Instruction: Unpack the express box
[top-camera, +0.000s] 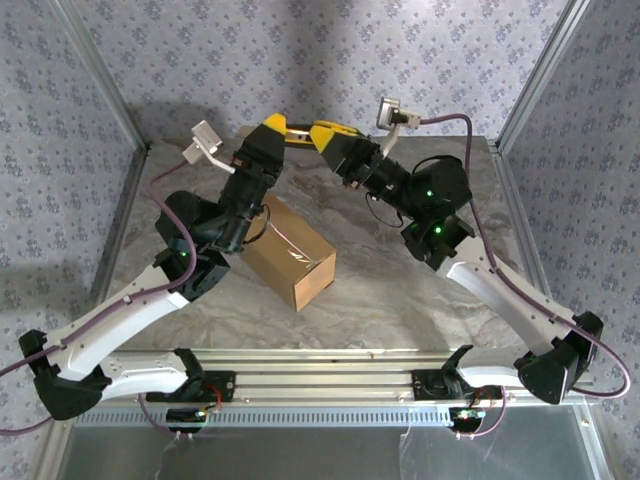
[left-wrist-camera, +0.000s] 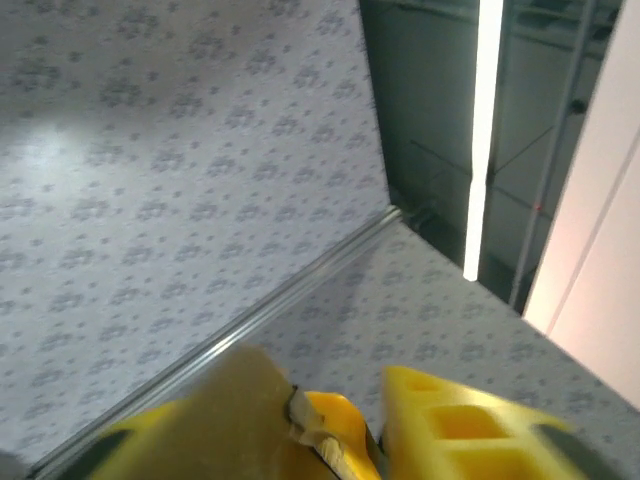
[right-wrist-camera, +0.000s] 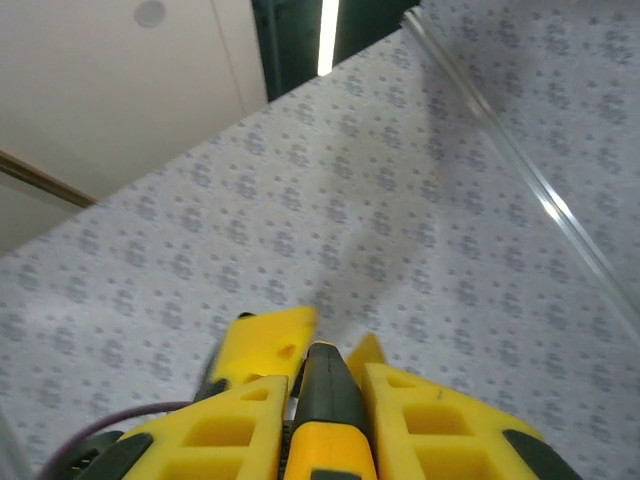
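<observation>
Two grippers are raised tip to tip over the far edge of the table. The right gripper (top-camera: 328, 137) is pinched on a black-and-yellow utility knife (right-wrist-camera: 320, 410), which is seen clamped between its yellow fingers (right-wrist-camera: 440, 420). A handover is judged likely, since the left gripper (top-camera: 274, 127) is met at the tips; whether that one is clamped cannot be told. The express box (top-camera: 292, 256) is left mid-table on the marbled table (top-camera: 400, 290), partly under the left arm: plain brown, angled, top apparently shut, not yet cut.
</observation>
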